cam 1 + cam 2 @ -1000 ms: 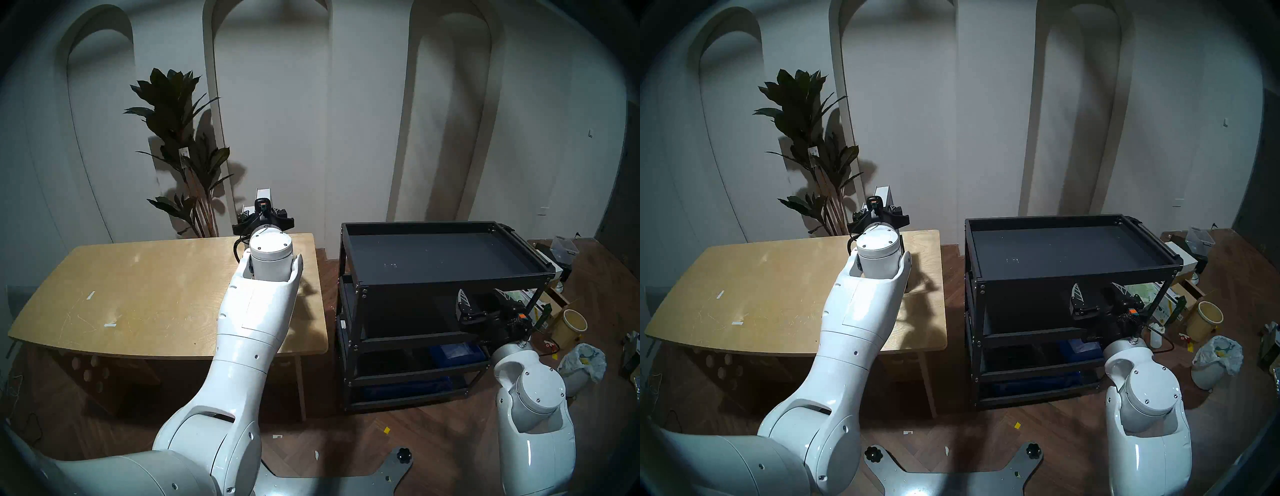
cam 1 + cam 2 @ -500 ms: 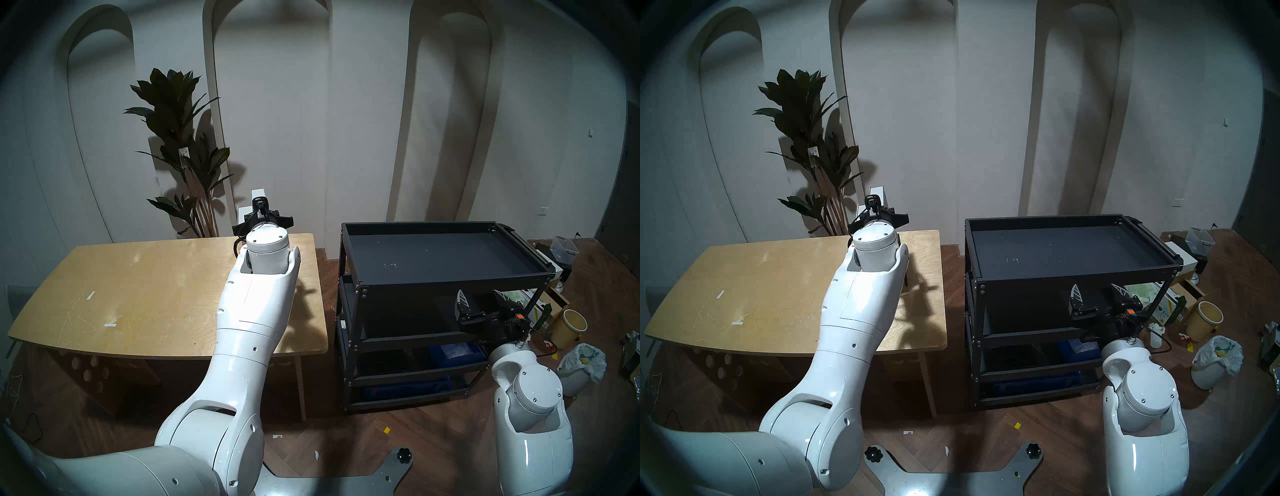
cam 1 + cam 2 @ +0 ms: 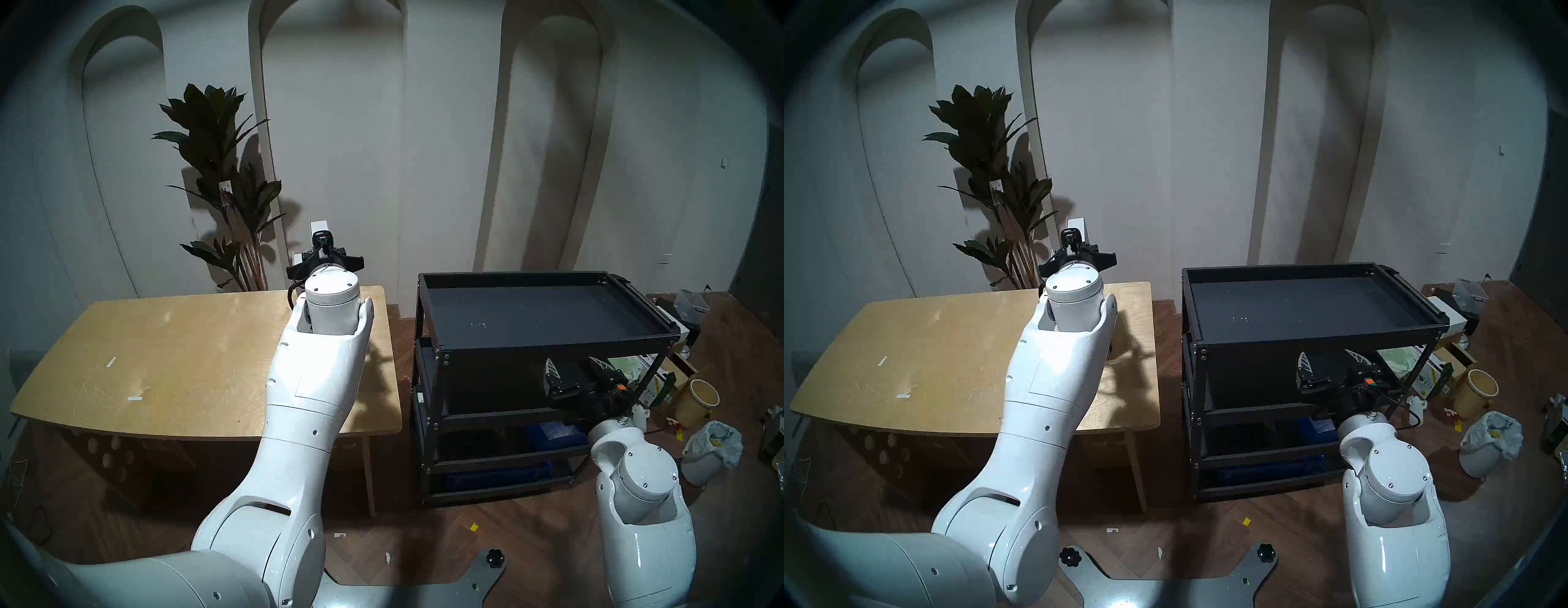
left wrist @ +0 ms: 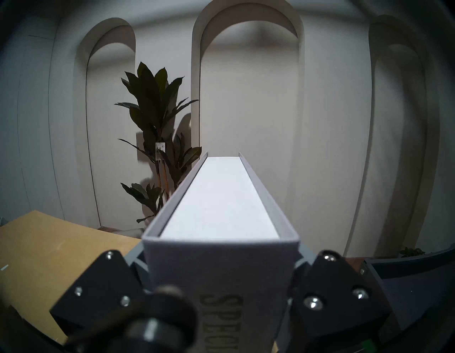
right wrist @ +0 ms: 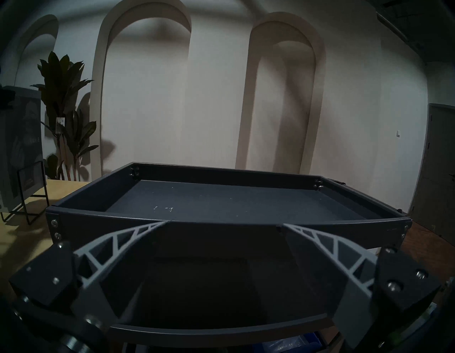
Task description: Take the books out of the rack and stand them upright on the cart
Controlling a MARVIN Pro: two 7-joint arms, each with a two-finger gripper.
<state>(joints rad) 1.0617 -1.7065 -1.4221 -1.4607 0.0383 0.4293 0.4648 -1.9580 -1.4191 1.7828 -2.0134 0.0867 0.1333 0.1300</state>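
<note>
The left gripper (image 4: pixel 221 295) is clamped on the taller book (image 4: pixel 221 197), its jaws pressed against the two grey covers just behind the spine; the spine faces the wrist camera, upright, with the letters "SPEC" running down it. The book stands on end — its height vertical, its white page block on top running straight away from the gripper toward the arched far wall. From the head view only the book's pale top corner (image 3: pixel 318 225) shows above the black gripper body, over the far right corner of the wooden table (image 3: pixel 191 361), just left of the cart (image 3: pixel 551 339); whether its bottom edge has cleared the rack cannot be told from here.

In the right wrist view, the rack (image 5: pixel 32 194) — thin black wire, upright rectangular end — stands on the table at the far left, with a grey book cover (image 5: pixel 22 148) rising well above it; which book that is cannot be made out.

The right gripper (image 5: pixel 224 223) is spread wide and empty, its ribbed grey fingers (image 5: pixel 118 241) level and aimed at the near rim of the cart's top tray; that tray is bare. A potted plant (image 3: pixel 220 178) stands behind the table against the wall.
</note>
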